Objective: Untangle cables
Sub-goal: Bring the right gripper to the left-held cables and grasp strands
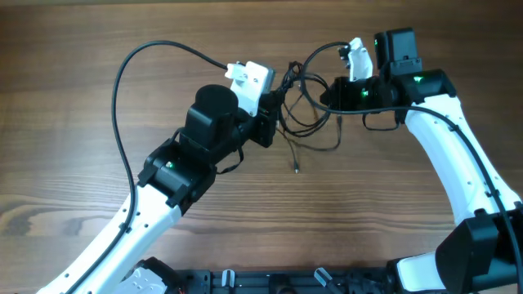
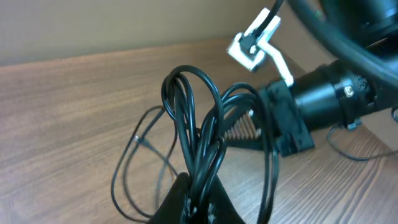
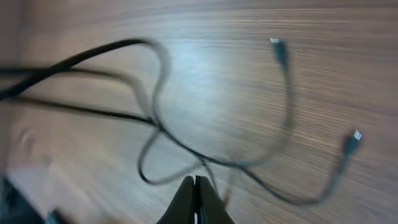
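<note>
L gripper (image 2: 198,198) pinches cables (image 2: 193,112) looping above it; R gripper (image 3: 194,190) pressed together, strands just ahead.

**Brown wooden table with a pale wall behind**

A wooden table (image 1: 82,49) fills every view. Its surface is mid-brown, with fine darker grain lines running side to side in the overhead view. The same wood spreads out beneath and around the left gripper's fingers (image 2: 180,204). Beyond them, at the table's far edge, stands a plain pale beige wall (image 2: 93,25). Ahead of the right gripper's fingers (image 3: 185,202) the wood looks blurred. It turns paler and slightly shiny further ahead, toward the top middle.
</note>
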`<move>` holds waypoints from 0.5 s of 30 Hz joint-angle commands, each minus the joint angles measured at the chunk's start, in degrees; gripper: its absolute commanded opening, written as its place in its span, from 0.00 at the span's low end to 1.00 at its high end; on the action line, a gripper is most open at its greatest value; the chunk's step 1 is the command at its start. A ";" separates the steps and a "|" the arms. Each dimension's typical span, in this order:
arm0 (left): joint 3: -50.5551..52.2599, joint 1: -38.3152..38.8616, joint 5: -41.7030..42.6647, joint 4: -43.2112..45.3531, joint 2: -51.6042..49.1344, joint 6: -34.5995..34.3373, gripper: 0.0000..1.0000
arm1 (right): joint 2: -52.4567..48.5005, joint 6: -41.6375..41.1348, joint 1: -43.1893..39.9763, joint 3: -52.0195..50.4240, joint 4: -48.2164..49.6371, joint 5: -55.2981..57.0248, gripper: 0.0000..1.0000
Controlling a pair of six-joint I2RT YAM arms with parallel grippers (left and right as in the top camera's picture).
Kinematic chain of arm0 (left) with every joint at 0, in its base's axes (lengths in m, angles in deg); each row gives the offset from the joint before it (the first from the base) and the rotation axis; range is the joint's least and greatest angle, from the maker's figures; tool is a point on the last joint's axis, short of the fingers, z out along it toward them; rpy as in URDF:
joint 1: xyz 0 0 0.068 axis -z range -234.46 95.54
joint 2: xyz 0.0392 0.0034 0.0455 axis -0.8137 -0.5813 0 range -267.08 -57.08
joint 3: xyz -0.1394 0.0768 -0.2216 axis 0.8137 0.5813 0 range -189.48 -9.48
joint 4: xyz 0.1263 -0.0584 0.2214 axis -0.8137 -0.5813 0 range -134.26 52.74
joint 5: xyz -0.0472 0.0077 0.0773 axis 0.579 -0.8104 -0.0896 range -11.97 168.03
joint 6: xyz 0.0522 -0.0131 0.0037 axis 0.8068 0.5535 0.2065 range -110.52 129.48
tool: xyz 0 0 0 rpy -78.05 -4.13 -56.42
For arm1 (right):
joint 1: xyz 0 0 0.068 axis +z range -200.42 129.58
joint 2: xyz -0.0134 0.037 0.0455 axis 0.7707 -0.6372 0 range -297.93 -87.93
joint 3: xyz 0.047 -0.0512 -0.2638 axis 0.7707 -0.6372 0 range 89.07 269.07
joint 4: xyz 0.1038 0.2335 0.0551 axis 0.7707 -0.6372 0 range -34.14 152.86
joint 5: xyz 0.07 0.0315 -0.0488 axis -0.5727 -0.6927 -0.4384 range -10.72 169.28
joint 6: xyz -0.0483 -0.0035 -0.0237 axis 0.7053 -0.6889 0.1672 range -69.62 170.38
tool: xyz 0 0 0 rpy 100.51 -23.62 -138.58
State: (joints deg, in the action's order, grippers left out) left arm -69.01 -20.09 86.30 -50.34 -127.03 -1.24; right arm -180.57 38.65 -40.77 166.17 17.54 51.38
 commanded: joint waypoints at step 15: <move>-0.48 -0.26 1.07 -0.37 -1.73 -1.95 0.04 | 0.74 23.21 -1.03 2.89 -2.12 -29.92 0.04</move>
State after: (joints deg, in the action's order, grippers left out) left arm -68.99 -20.09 86.46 -51.24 -128.87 -2.49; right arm -180.51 60.14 -43.94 169.58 14.48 20.52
